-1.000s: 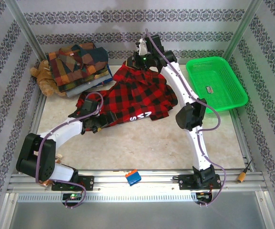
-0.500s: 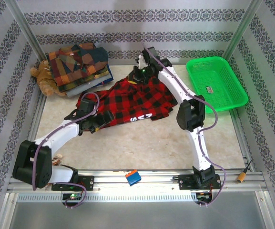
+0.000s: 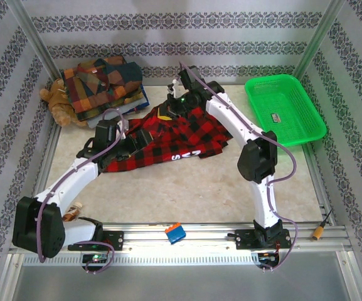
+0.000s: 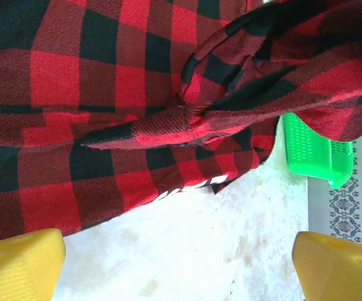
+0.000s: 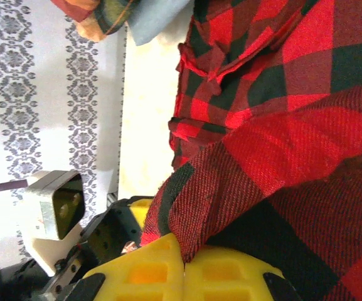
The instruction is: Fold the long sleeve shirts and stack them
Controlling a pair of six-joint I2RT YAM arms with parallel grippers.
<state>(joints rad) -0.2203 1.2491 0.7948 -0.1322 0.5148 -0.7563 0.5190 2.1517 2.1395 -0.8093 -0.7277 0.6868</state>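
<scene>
table (image 3: 187,188) gives the flat bed for folding, and the red shirt (image 3: 187,135) lies crumpled across its far middle, white lettering near the front hem, not yet folded. its far edge is lifted off the surface, likely so that a layer can be drawn over or pulled straight. the stack (image 3: 102,84) of folded plaid shirts sits at the far left corner, out of the working area, and is probably where the red one belongs once folded. the basket (image 3: 293,106) stands at the far right, well apart from the shirt. the bear (image 3: 58,103) leans against the stack's left side. the right gripper (image 5: 184,260) has its jaws pressed together on a fold of the red shirt's edge, the cloth draping away from the pads, which is what holds that side up. the left gripper (image 4: 181,263) hangs over the shirt's near left part with its jaws wide apart and nothing between them, seemingly placed to take a second hold so the cloth can be spread by two corners.
</scene>
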